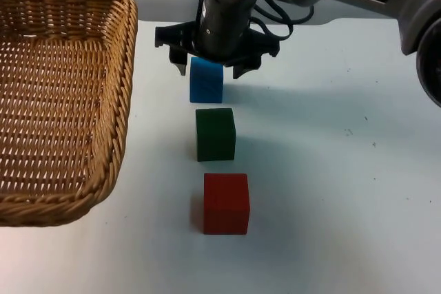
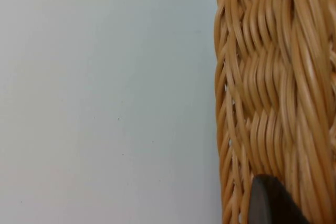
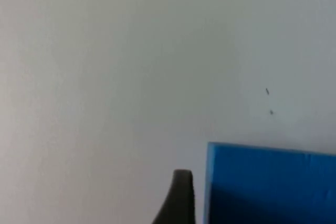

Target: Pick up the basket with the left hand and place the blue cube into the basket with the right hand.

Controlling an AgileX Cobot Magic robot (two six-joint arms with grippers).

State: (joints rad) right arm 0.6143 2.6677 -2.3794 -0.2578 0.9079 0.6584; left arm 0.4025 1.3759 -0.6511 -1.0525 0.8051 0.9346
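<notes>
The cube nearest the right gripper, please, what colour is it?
Blue cube, clearest in the top view.

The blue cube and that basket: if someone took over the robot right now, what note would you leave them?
Right gripper: open, fingers straddling the blue cube, which sits on the table; not yet gripped.
Left gripper: at the basket rim; grip unclear. The basket looks raised near the camera.
Green cube and red cube sit in line with the blue one.
Right gripper: close, lift, drop cube into basket.

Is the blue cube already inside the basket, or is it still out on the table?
Out. The blue cube stands on the table beside the basket, between the open fingers of the right pincer.
</notes>
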